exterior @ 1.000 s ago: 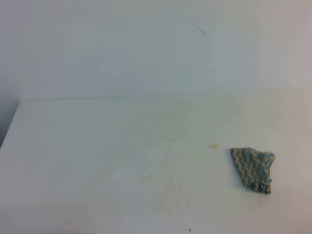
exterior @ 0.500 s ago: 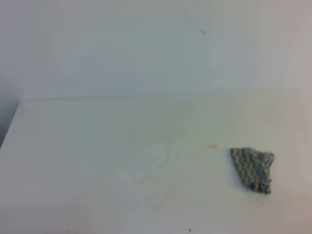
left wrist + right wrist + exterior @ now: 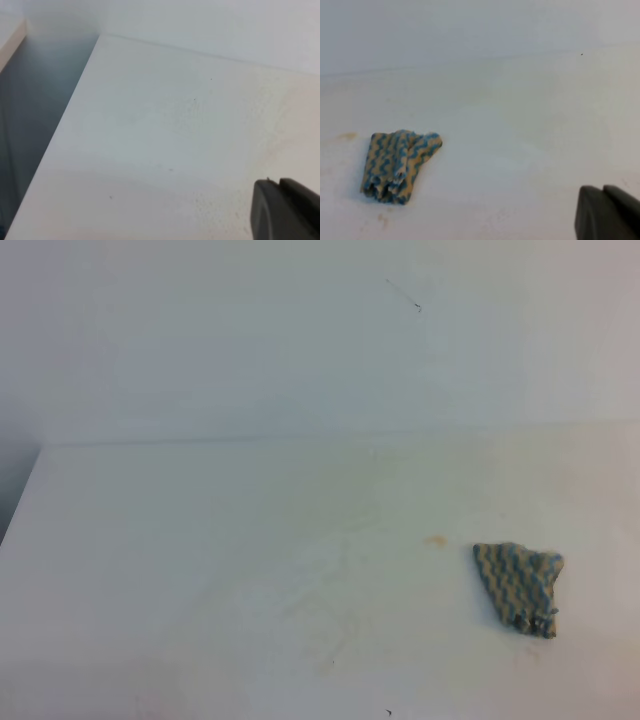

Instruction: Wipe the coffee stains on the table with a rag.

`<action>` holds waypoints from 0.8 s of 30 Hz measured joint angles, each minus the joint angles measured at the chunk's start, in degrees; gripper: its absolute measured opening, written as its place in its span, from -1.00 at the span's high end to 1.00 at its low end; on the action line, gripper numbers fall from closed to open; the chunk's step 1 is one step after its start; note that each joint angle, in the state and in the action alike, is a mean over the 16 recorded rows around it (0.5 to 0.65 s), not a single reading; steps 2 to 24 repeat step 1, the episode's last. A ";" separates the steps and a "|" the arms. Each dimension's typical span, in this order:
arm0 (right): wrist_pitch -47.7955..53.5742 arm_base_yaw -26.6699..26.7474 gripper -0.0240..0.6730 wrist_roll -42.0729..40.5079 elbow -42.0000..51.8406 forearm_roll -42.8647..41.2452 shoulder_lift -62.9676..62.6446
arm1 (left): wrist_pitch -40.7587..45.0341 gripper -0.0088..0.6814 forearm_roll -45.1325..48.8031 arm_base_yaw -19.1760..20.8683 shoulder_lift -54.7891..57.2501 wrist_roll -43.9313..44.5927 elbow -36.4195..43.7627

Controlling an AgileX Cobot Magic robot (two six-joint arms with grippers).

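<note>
The rag (image 3: 518, 585), a small lumpy cloth with blue and beige zigzags, lies alone on the right of the white table (image 3: 150, 540). In the right wrist view the rag (image 3: 397, 165) is at the lower left. Of the coffee stains, a small orange spot (image 3: 435, 539) sits just left of the rag, with faint tan smears (image 3: 320, 605) towards the middle. Neither gripper shows in the high view. My right gripper (image 3: 602, 200) is shut and empty, well to the right of the rag. My left gripper (image 3: 278, 200) has its dark fingers together over bare tabletop, holding nothing.
A pale wall (image 3: 300, 340) rises behind the table's far edge. The table's left edge (image 3: 65, 135) drops to a dark gap beside it. Tiny dark specks (image 3: 389, 712) dot the surface near the front.
</note>
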 joint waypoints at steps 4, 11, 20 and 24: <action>0.00 0.00 0.93 0.00 0.00 0.01 0.00 | 0.00 0.98 0.00 0.00 0.00 0.00 0.00; 0.00 0.00 0.93 0.00 0.00 0.01 0.00 | 0.00 0.98 0.00 0.00 0.00 0.00 0.00; 0.00 0.00 0.93 0.00 0.00 0.01 0.00 | 0.00 0.98 0.00 0.00 0.00 0.00 0.00; 0.00 0.00 0.93 0.00 0.00 0.01 0.00 | 0.00 0.98 0.00 0.00 0.00 0.00 0.00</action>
